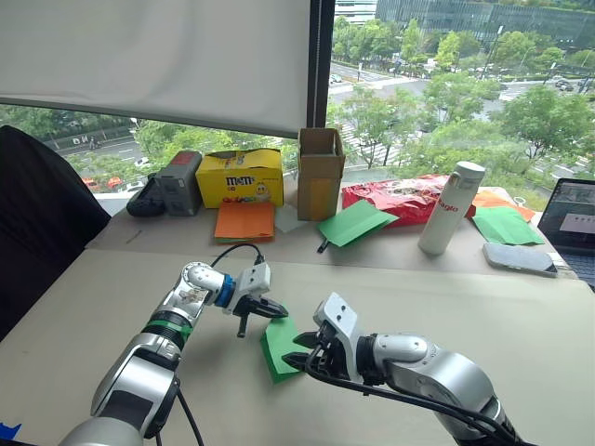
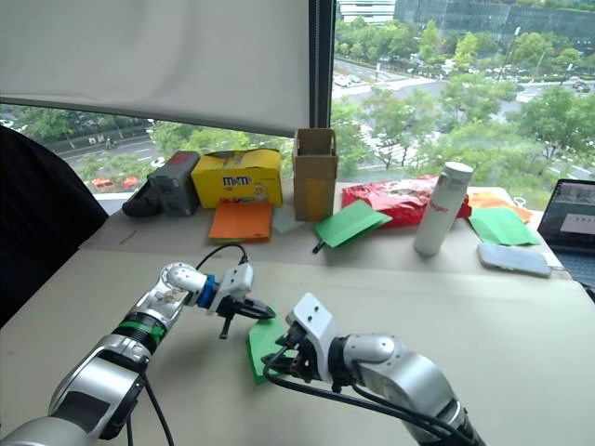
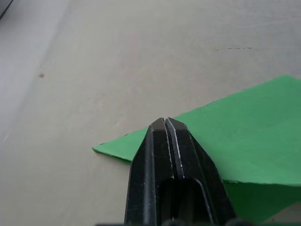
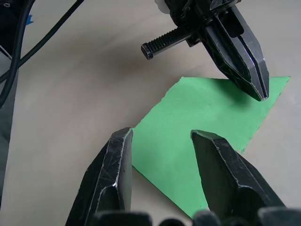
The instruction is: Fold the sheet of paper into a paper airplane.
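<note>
**Q:** Where is the paper right now?

**Me:** The sheet of paper (image 1: 279, 347) lies flat on the grey table (image 1: 521, 316), between my 2 grippers, already folded down to a green, angled shape with a pointed corner. It is well apart from the orange paper sheets (image 1: 244, 221) and the other green sheets at the back by the window.

**Q:** And your grippers?

**Me:** My left gripper (image 4: 256, 87) has its fingers pressed together with nothing between them, tip down on the sheet near its far corner, as if pinning or rubbing a crease. My right gripper (image 4: 162, 155) is partly open, hanging just over the near edge, not gripping.

**Q:** So which step is this?

**Me:** I judge it a middle fold: some layers are made, but no narrow wedge yet.

**Q:** Next move?

**Me:** Probably my right fingers must slip under the near edge and lift it over, while the left tip holds the sheet from sliding. Thin paper skids easily.
</note>
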